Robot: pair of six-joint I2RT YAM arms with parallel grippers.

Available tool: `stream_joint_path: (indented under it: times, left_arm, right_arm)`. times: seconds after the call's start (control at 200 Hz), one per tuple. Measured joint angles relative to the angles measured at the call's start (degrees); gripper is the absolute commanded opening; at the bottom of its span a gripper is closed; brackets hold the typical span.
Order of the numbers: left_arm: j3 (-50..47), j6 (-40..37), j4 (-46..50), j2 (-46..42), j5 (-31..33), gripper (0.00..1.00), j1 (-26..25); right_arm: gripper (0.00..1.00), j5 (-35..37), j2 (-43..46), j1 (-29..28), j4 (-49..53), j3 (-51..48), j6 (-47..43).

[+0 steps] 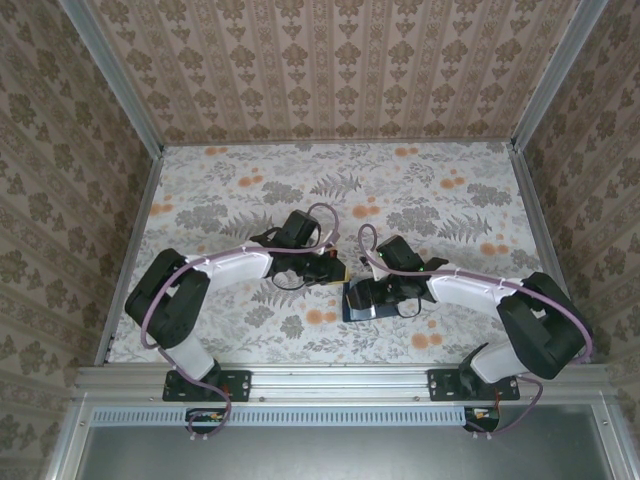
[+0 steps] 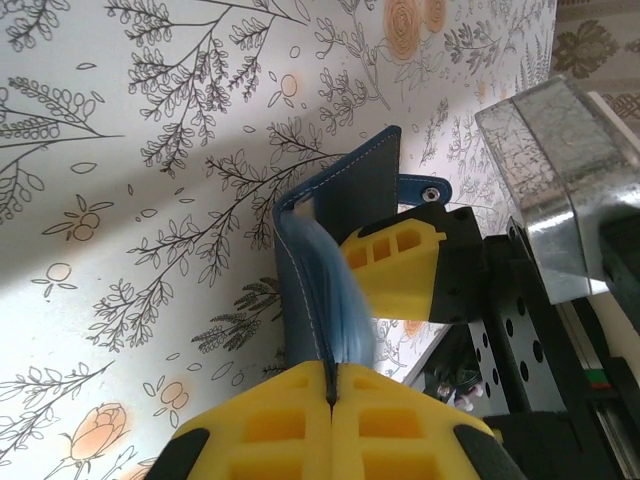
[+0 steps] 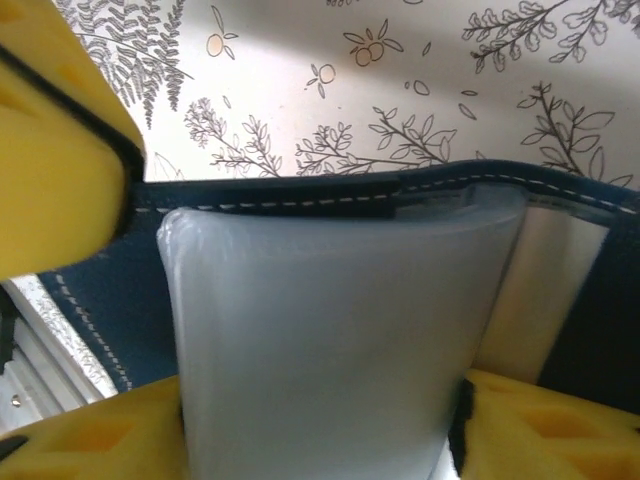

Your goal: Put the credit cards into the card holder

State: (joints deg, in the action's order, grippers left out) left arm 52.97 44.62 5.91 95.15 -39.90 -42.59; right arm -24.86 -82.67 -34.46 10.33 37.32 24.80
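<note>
Left end effector pinching card holder edge, right end effector astride sleeves, grip unclear, open table beyond

— Where is the card holder?
— Low over the desk, toward its six o'clock edge, midway between the two arms.
— And the left fingers?
— They come in from the holder's eleven o'clock in the top view, pinched together on the rim of one flap.
— The right fingers?
— From one o'clock, one on each side of the sleeves inside the holder; contact is unclear.
— Anything else nearby?
— The right gripper, with its metal-cased body, at the holder's three o'clock in the left wrist view.
</note>
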Motion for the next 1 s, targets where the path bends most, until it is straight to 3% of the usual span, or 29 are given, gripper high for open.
stream_joint_path:
  times: [0.145, 0.265, 0.415, 0.74, 1.0]
  left_arm:
    - [-0.70, 0.00, -0.31, 0.09, 0.02, 0.00, 0.68]
    - [-0.81, -0.87, 0.57, 0.09, 0.87, 0.28, 0.85]
    - [-0.83, -2.40, 1.05, 0.13, 1.77, 0.39, 1.07]
    - [-1.36, -3.10, -1.51, 1.31, 1.51, 0.39, 0.98]
    - [-2.62, -3.50, -4.74, 2.80, 0.68, 0.36, 0.61]
  right_arm:
    - [0.56, 0.39, 0.02, 0.00, -1.66, -1.20, 0.50]
    - [0.50, -0.04, 0.11, 0.35, -3.80, -2.58, 0.90]
    - [0.48, -1.84, 0.22, 1.53, -5.49, -3.91, 1.09]
    - [0.52, -5.57, 0.28, 2.27, -8.68, -4.72, 1.86]
    - [0.38, -8.57, 1.20, 3.72, -10.47, -5.57, 2.97]
